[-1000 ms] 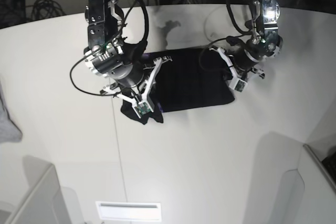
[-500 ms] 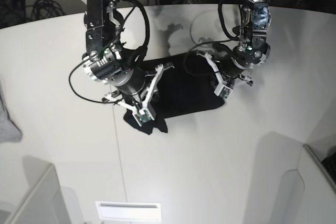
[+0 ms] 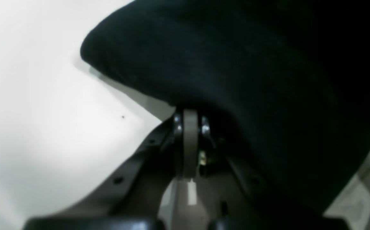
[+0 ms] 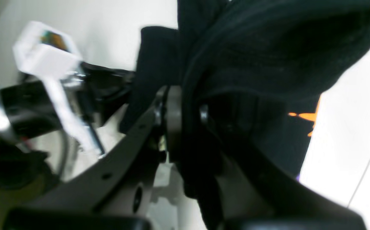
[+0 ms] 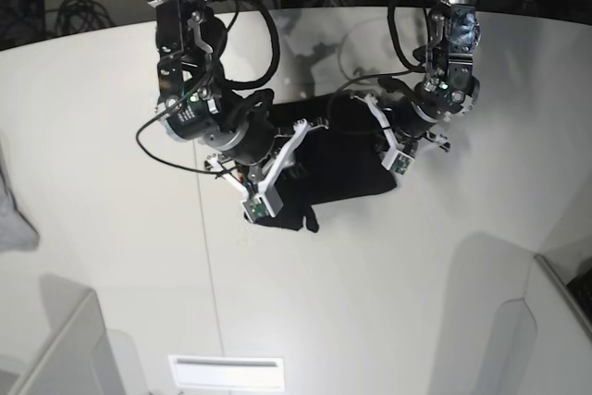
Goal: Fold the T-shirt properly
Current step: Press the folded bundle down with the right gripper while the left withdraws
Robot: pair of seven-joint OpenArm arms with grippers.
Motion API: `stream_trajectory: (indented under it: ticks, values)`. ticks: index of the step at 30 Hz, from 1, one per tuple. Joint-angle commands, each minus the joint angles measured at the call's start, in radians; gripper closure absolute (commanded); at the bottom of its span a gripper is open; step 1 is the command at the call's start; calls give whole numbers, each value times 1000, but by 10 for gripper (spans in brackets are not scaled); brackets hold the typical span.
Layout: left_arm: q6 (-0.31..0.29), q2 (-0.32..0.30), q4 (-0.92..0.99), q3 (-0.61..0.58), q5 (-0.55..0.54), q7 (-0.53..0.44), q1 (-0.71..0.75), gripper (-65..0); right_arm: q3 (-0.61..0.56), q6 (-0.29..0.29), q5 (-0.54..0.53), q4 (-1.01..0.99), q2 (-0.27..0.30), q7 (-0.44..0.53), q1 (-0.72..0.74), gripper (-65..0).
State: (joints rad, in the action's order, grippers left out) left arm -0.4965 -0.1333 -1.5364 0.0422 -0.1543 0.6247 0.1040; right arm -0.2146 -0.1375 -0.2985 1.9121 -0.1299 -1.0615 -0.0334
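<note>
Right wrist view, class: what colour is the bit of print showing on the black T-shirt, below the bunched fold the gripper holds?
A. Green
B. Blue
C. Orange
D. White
C. In the right wrist view an orange patch shows on the T-shirt below the bunched fold, beside where the right gripper pinches the cloth.

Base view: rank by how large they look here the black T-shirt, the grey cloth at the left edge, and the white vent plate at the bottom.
1. T-shirt, though the arms hide part of it.
2. Vent plate.
3. Grey cloth, cut off by the frame edge, so its rank against the plate is unsure.
</note>
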Motion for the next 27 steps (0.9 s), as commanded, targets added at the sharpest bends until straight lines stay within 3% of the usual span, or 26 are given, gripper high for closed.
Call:
stream_trajectory:
  ticks: [1,6,9,11,22,27]
  values:
    - [2,-2,-22,2,-11,-16,-7,0,-24,-1,-17,0,-7,37,13,0]
    - [2,-2,-22,2,-14,-16,-5,0,-85,11,-17,-46,-7,106,13,0]
    - [2,-4,-22,2,-14,-16,-5,0,-148,103,-17,-70,-7,125,17,0]
    - [2,-4,-22,2,-14,-16,-5,0,-177,135,-17,-98,-7,165,20,0]
    - [0,-33,-85,5,-17,-15,40,0,-182,138,-12,-202,-3,217,43,0]
    - [-6,-32,-146,130,-17,-15,96,0,-185,140,-12,-244,-3,221,48,0]
